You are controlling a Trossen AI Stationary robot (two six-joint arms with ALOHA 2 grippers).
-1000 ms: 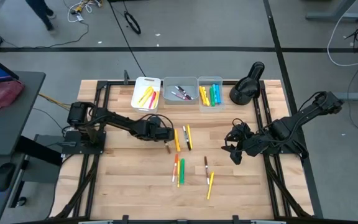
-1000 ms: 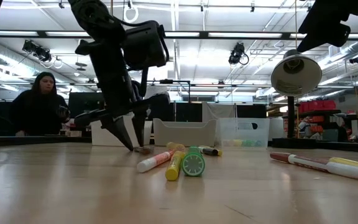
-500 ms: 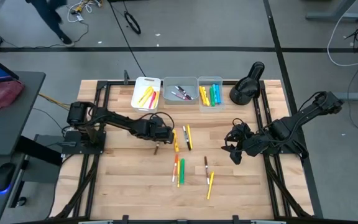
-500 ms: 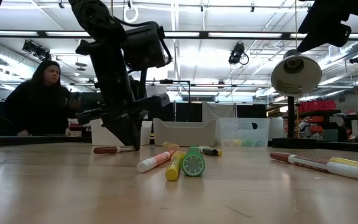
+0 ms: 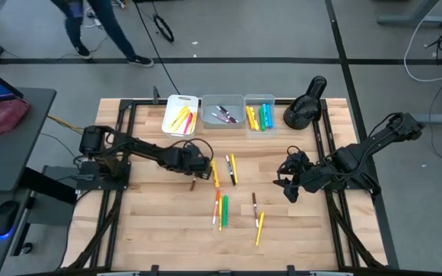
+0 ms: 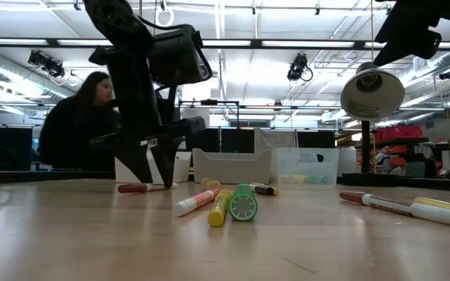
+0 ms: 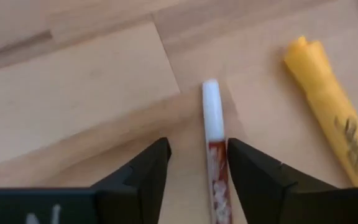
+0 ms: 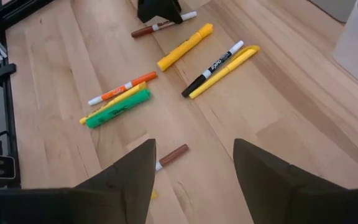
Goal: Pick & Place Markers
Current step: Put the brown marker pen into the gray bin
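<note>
Markers lie scattered; the thin red-brown, white-ended marker runs lengthwise between the left gripper's parted fingers — unheld, beside the yellow highlighter. Right gripper waits open, farther off.

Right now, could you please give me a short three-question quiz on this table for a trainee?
1. True or false: the left gripper holds the brown marker up off the table.
2. How many bins stand at the table's far edge? A two, B three, C five.
3. Fill in: the right gripper hangs ____, holding nothing.
Key: 1 false, the marker lies on the wood between open fingers; 2 B; 3 open.
</note>
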